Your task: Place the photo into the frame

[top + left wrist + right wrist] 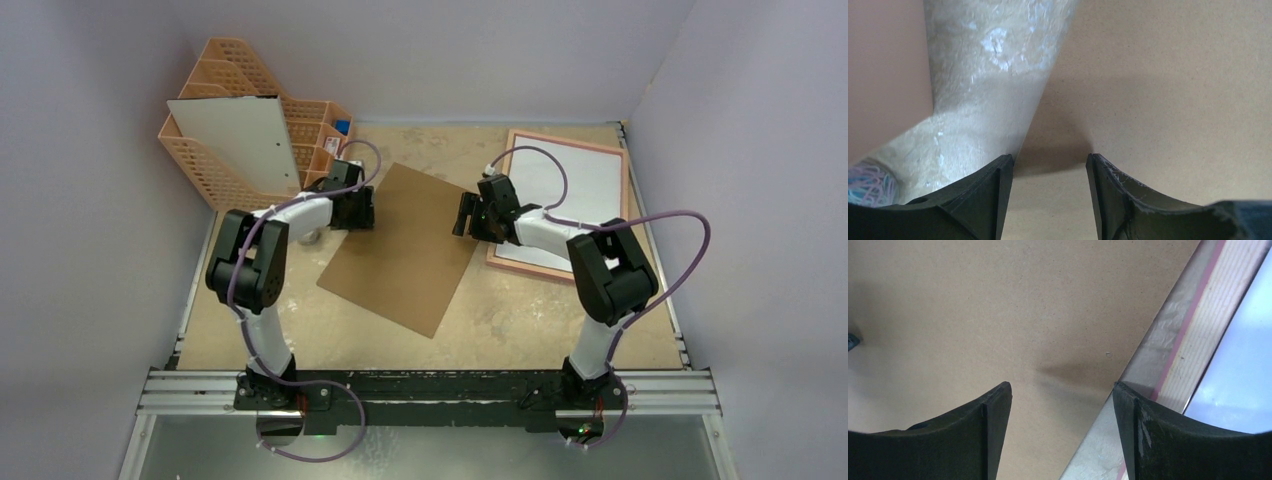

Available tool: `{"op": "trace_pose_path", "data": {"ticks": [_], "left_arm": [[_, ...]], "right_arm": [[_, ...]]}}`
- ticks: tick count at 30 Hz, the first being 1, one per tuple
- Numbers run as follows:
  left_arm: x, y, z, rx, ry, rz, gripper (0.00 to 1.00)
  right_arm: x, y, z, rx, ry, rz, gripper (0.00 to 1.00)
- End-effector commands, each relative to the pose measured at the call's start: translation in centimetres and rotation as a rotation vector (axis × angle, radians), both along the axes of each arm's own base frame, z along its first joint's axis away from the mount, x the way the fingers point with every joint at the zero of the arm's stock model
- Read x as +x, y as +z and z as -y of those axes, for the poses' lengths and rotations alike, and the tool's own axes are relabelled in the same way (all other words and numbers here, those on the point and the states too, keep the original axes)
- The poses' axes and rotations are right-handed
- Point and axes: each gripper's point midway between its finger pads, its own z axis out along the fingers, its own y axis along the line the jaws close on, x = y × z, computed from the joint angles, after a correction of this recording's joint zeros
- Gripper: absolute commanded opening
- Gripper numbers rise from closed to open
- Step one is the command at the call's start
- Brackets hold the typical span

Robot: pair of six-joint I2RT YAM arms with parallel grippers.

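top external: the frame (570, 141) lies at 3 o'clock of your nearer right gripper (462, 215). it and your left gripper (365, 212) gape empty.

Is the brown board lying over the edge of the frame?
No, the right wrist view shows a strip of bare table separating the brown board from the frame.

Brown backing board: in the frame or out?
Out: the board lies on the table beside the frame, a strip of table between.
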Motion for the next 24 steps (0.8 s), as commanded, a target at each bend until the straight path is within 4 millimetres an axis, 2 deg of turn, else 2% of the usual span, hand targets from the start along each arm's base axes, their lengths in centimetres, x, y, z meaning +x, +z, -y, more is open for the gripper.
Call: {"op": "trace_pose_path", "data": {"ticks": [1, 5, 9, 11, 15, 21, 24], "left_arm": [[-6.7, -2.4, 3.3, -0.177, -0.045, -0.224, 0.57], [-8.3, -2.3, 3.6, -0.217, -0.042, -0.233, 0.57], [-9.2, -2.1, 3.6, -0.237, -0.039, -0.22, 0.57], [-9.8, -2.1, 3.4, -0.235, -0.035, -0.217, 0.57], [-10.4, -1.9, 3.3, -0.256, -0.023, -0.196, 0.59], [-10.8, -2.1, 3.3, -0.267, -0.017, -0.185, 0.6], [-11.1, -2.6, 3.5, -0.278, -0.025, -0.196, 0.6]], "right_arm": [[-1.6, -0.5, -4.1, 0.135, 0.187, -0.035, 0.76], [-2.1, -0.5, -5.2, 0.18, 0.257, -0.044, 0.75], [-2.2, -0.4, -5.3, 0.194, 0.243, -0.066, 0.74], [-1.8, -0.3, -4.5, 0.165, 0.164, -0.072, 0.73], [-1.2, -0.4, -2.8, 0.125, -0.008, -0.09, 0.61], [-3.3, -1.9, -2.5, 0.169, -0.096, -0.181, 0.57], [-4.2, -2.0, -3.8, 0.247, -0.069, -0.221, 0.57]]}}
